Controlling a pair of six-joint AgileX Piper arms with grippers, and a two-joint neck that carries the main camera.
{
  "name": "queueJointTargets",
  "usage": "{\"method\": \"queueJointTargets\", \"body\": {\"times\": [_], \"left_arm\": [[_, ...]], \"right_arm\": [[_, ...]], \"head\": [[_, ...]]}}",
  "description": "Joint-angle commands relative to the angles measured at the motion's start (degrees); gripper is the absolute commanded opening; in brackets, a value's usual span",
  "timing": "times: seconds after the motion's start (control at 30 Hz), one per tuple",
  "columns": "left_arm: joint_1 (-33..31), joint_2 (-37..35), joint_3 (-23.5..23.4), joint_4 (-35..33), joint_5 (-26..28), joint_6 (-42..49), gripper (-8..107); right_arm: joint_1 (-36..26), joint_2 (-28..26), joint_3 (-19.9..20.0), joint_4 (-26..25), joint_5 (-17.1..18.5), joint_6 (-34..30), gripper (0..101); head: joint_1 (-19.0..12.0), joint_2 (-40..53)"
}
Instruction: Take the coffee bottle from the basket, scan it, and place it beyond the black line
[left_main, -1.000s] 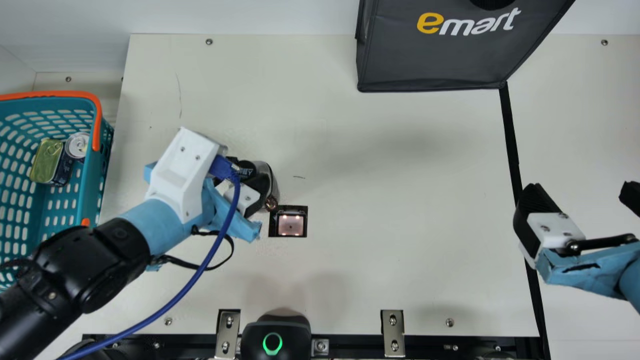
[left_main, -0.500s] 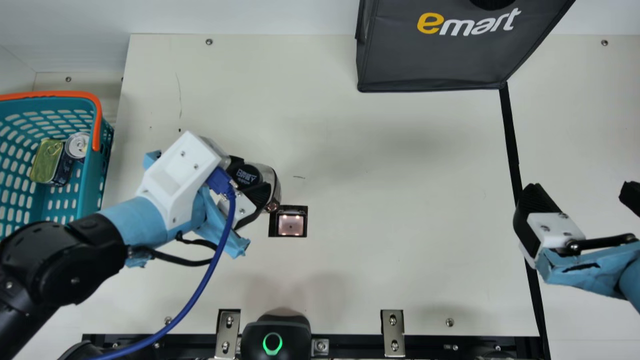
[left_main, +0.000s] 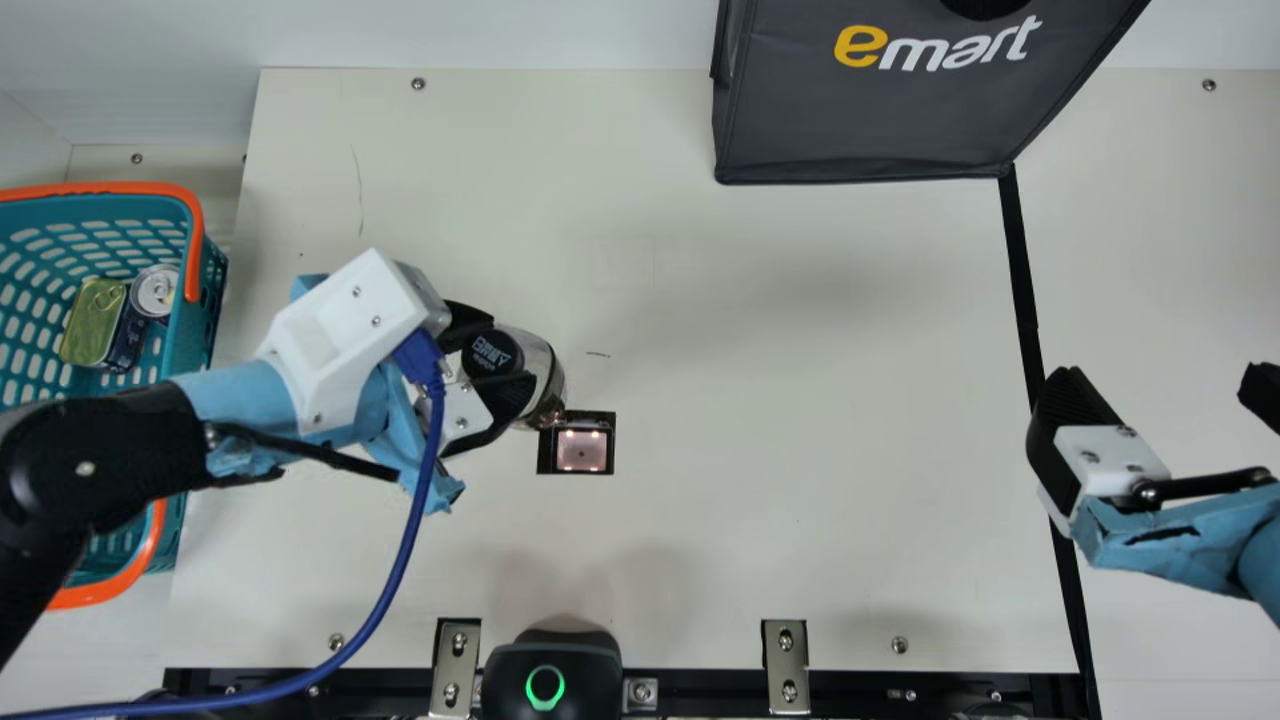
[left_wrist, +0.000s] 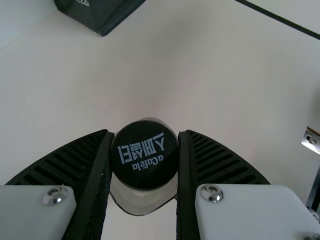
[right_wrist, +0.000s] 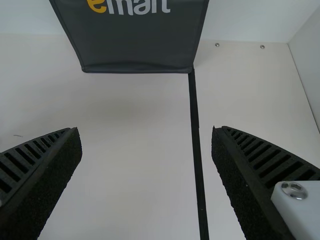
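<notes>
Through the main view, I had the teal basket (left_main: 190, 365) farthest left, well to the left of my left gripper's fingers, with a gold-topped tin (left_main: 95, 320) and a round can (left_main: 157, 290) inside it. My left gripper (left_main: 513, 350) was closed around the coffee bottle (left_main: 545, 362), a black ribbed finger pressed to either side of it. The left wrist view gave me the black cap (left_wrist: 145, 155) squarely between those fingers, two lines of white lettering across its top. The bottle leaned, its cap toward the main camera and its base pointing right of the fingertips, toward the scanner (left_main: 581, 448). That scanner, a lit pinkish window in a black square, sat just beside the bottle's base; I couldn't tell whether they touched. A black device (left_main: 550, 680) with a glowing green ring was on the near side of the left fingers. To their right, on the far side of the table, stood the dark bag (left_main: 860, 130), its lettering a yellow first letter and the rest white. The black line (left_main: 1020, 280) ran from the bag's corner toward me. Over it I had my right gripper (left_main: 1162, 380), fingers spread wide around nothing, and the right wrist view showed the line passing between them.
</notes>
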Motion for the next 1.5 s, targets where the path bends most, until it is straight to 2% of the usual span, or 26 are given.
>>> {"method": "queueJointTargets", "body": {"times": [0.0,0.4,0.9,1.47], "left_arm": [[1.4,0.2,-0.1,-2.6,1.6,5.4,10],[5.8,0.9,0.4,-7.6,6.5,14.8,10],[5.3,1.9,0.7,-10.7,9.3,21.3,10],[6.0,6.1,0.0,-13.1,14.1,29.5,10]], "right_arm": [[0.0,0.0,0.0,0.0,0.0,0.0,91],[0.0,0.0,0.0,0.0,0.0,0.0,91],[0.0,0.0,0.0,0.0,0.0,0.0,91],[0.0,0.0,0.0,0.0,0.0,0.0,91]], "head": [[-1.6,0.1],[-1.6,0.1],[-1.6,0.1],[-1.6,0.1]]}}
